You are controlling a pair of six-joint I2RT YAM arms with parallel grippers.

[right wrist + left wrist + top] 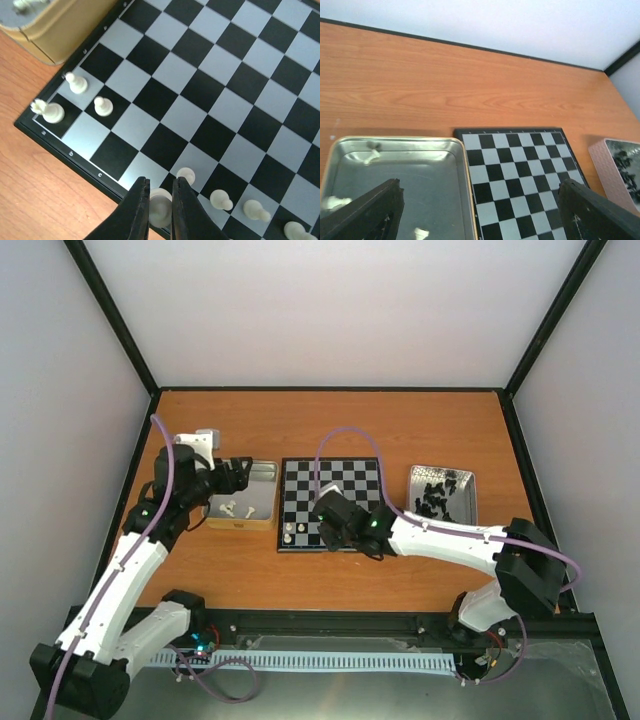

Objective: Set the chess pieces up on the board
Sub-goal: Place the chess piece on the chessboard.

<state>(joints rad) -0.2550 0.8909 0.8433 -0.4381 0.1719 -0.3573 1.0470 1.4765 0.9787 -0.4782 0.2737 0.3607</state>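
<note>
The board (331, 502) lies mid-table; it also shows in the right wrist view (215, 90) and the left wrist view (520, 175). My right gripper (161, 200) is shut on a cream-white piece (160, 210) over the board's near edge. Several white pieces stand on the board near that edge: three at the left corner (75, 100) and a row to the right (220, 200). My left gripper (232, 478) hangs open over the left tin (395, 185), which holds a few white pieces (370, 156). Black pieces (438, 492) lie in the right tin.
The left tin (243, 507) touches the board's left side. The right tin (443, 494) stands right of the board; its pink side (615, 170) shows in the left wrist view. Black frame rails border the table.
</note>
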